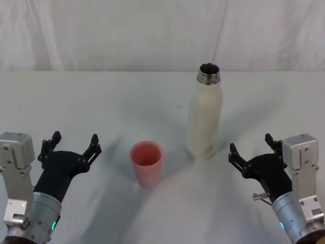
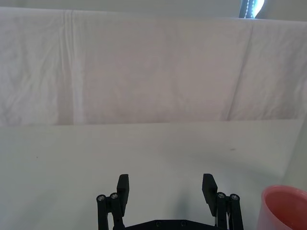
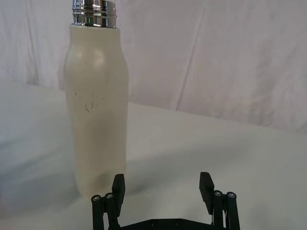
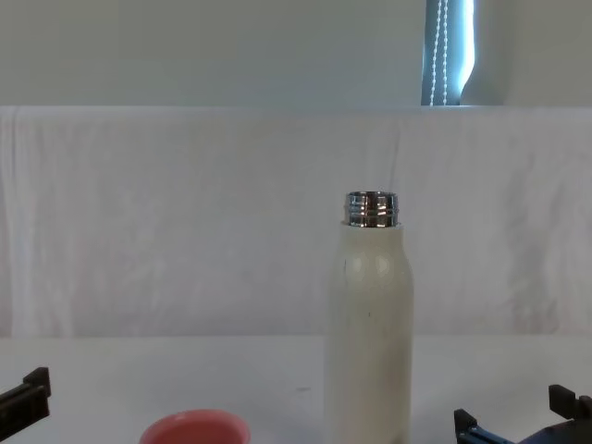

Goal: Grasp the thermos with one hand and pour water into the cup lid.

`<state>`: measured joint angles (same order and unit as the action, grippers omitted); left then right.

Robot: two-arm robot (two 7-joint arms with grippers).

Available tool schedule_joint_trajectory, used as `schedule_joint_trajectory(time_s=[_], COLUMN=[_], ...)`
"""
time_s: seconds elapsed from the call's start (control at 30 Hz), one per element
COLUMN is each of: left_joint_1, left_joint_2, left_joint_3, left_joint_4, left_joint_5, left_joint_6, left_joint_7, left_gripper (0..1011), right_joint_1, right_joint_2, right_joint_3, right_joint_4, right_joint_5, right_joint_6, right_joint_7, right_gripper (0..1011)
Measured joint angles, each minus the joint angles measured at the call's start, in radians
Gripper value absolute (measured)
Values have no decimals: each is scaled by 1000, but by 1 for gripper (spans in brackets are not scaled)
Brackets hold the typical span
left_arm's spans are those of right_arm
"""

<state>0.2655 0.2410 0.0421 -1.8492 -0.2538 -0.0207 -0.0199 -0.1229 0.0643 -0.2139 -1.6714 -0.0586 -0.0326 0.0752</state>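
Observation:
The cream-white thermos (image 1: 205,115) stands upright right of the table's centre, its steel neck uncapped; it also rises in the chest view (image 4: 370,324) and the right wrist view (image 3: 98,105). The salmon cup lid (image 1: 147,161) stands upright to its front left, with its rim showing in the chest view (image 4: 194,429) and at the edge of the left wrist view (image 2: 283,207). My right gripper (image 1: 250,148) is open, just right of and nearer than the thermos base. My left gripper (image 1: 74,141) is open, left of the cup lid, with nothing between its fingers.
A white cloth hangs as a backdrop (image 1: 127,30) behind the bare white table. A window strip (image 4: 448,51) shows above the backdrop.

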Motion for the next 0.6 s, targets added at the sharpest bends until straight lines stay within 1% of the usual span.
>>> schedule_joint_trajectory(time_s=[0.6], left_joint_1=[0], left_joint_2=[0], left_joint_3=[0], left_joint_4=[0], left_joint_5=[0], left_joint_6=[0], left_joint_7=[0], left_gripper=[1001], right_joint_1=[0], right_joint_2=[-8], right_joint_3=[7], right_joint_4=[-1], right_joint_5=[-6], right_joint_6=[-2], right_joint_7=[8], right_gripper=[1000])
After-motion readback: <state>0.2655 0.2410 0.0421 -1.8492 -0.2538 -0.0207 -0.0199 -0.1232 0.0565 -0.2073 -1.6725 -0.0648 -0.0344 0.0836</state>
